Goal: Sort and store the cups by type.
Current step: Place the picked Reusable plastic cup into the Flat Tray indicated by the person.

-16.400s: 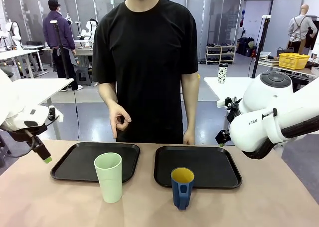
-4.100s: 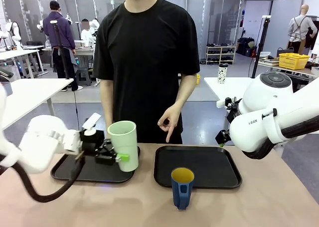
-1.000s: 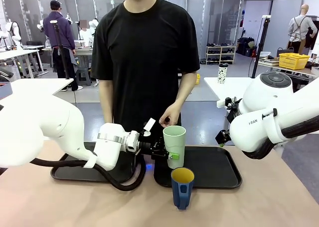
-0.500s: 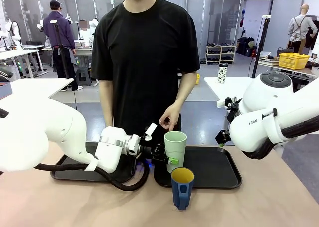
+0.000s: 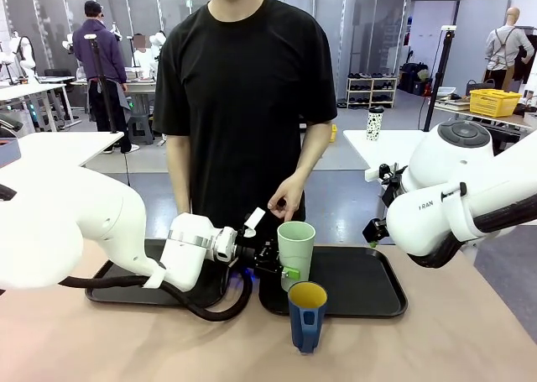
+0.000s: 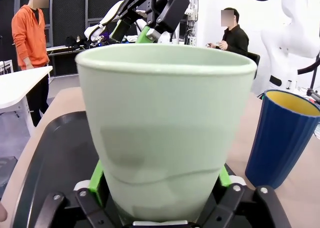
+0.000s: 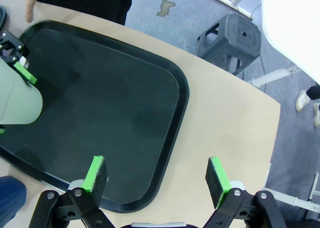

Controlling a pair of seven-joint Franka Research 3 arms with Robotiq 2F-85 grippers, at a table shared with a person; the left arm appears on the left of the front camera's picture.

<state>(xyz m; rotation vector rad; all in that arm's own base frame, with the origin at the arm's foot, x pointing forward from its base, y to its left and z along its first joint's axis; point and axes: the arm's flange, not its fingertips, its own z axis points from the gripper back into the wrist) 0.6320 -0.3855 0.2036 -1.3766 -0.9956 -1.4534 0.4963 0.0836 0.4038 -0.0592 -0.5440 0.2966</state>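
Pale green tumbler point(image 5: 295, 252) is upright at the near-left part of the right-hand black tray point(image 5: 377, 302). The left gripper point(image 5: 285, 263) has its fingers on either side of it low down, but they've let go. Blue mug point(image 5: 307, 315) sits on the worktop just off the tray's near edge. Right gripper point(image 7: 157, 180) fingers are spread wide, holding nothing.

Pale green tumbler point(image 5: 295, 248) upright at left end of right tray point(image 5: 369, 285); dark blue yellow-lined mug point(image 5: 307, 316) upright just in front.
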